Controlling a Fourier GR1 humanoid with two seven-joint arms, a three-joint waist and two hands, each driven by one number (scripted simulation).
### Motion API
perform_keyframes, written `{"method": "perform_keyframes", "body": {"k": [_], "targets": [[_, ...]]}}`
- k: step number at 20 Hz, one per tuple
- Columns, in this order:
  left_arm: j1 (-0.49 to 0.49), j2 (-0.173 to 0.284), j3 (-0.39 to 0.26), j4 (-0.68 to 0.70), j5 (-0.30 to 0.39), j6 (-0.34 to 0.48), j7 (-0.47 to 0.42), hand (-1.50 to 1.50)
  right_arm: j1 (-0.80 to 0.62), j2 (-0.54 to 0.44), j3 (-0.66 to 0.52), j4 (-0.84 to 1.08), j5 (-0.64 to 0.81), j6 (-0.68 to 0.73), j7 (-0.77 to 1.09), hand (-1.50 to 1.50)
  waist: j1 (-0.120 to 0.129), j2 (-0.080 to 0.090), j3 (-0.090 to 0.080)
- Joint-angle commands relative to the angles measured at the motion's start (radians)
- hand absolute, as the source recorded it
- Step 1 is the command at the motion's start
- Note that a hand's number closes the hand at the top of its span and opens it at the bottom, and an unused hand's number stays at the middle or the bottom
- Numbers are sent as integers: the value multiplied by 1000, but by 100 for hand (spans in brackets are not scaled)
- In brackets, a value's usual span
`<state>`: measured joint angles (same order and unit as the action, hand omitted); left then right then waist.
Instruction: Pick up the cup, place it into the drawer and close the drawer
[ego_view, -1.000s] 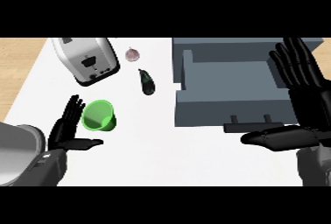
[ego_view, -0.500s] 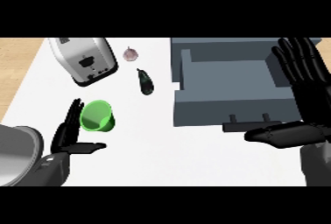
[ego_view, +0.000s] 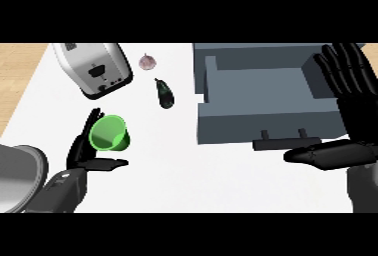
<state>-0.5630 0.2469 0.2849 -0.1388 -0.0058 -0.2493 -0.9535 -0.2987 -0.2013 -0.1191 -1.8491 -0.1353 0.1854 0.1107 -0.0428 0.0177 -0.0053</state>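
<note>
**Cup not yet gripped, drawer open and waiting**

Start at the lower left of the frame: your left hand (ego_view: 87, 150) sits beside the green cup (ego_view: 111, 133), fingers straight up along the cup's left side and thumb stretched out flat beneath it. The fingers are apart, not curled round the cup, so you have no grip on it. The cup is upright with its mouth facing up at the camera, touching or just beside the fingers; you cannot tell whether it rests on the counter (ego_view: 192, 175) or against the hand.

At the lower right, your right hand (ego_view: 347, 135) is spread open, fingers pointing up the right edge of the frame and thumb lying across just below the drawer's handle (ego_view: 282, 141). It holds nothing.

Mid-frame right, the grey drawer (ego_view: 221, 125) stands pulled out, and nothing shows in the visible part of its inside. It is well apart from the cup.

Further up, a dark eggplant (ego_view: 165, 93) lies in the middle, with a garlic bulb (ego_view: 148, 62) above it and a toaster (ego_view: 94, 67) at the upper left.

By my reading, nothing of the task is done: you have the grasp, the carry across to the drawer, the release and the closing push all ahead of you
</note>
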Motion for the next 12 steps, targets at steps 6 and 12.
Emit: {"method": "perform_keyframes", "body": {"k": [6, 12], "targets": [[-23, -22, -14, -52, -10, -131, -124, 150, 4, -9, -10, 19, 2, 9, -14, -150, 0, 2, 0], [-22, -33, 20, -89, -15, 205, -206, 150, 7, 15, 16, 3, 17, -9, 1, -150, -2, 3, 0]]}}
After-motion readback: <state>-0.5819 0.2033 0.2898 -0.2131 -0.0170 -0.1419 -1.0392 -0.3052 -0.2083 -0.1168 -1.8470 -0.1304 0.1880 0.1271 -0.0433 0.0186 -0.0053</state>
